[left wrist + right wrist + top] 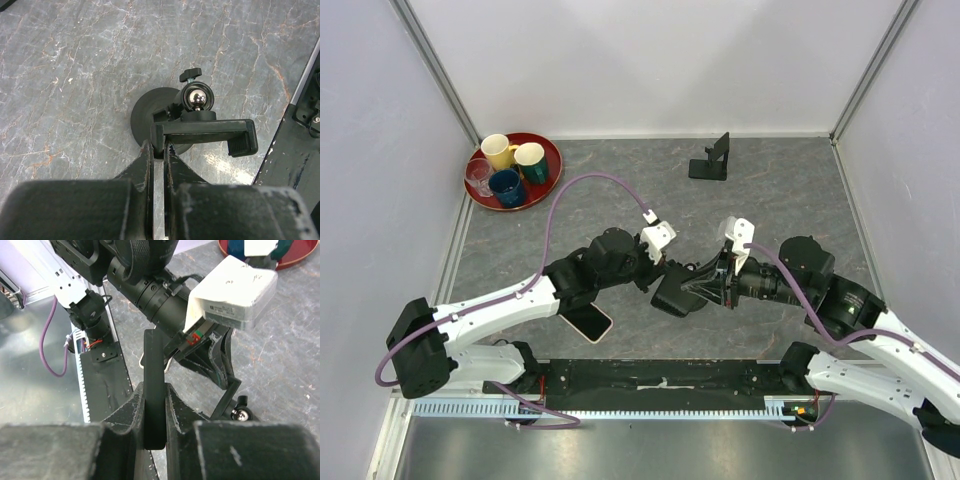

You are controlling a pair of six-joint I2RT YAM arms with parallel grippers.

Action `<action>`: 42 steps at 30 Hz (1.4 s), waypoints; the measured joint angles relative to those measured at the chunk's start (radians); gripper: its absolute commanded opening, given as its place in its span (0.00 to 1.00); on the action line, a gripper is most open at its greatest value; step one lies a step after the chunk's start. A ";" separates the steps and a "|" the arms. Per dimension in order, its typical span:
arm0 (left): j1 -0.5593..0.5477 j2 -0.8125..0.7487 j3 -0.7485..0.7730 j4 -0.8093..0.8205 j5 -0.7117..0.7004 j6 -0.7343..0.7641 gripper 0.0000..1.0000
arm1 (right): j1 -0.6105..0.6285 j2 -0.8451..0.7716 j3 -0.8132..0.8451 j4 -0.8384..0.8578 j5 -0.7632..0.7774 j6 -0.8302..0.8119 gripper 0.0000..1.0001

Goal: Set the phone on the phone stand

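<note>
L gripper (157, 148) pinches one end of a clamp mount (202, 131); R gripper (154, 391) nips a black slab (153, 352). From there, phone stand (712, 160) sits free at 1 o'clock, phone (585, 322) flat at 8.

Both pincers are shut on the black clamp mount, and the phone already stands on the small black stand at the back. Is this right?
Not fully. The phone lies flat on the table beside the left arm, not on the phone stand, which is empty; the top external view shows this. The left pincer is indeed shut on the black clamp mount, but the right pincer is shut on a black slab.
</note>
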 measured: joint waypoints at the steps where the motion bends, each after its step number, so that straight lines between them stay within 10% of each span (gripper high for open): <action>1: 0.001 0.000 0.000 -0.001 0.000 -0.004 0.02 | 0.000 0.001 -0.001 0.011 -0.001 -0.007 0.00; 42: 0.032 -0.024 0.100 -0.281 0.212 0.133 0.02 | -0.067 0.249 -0.143 0.260 -0.383 -0.450 0.00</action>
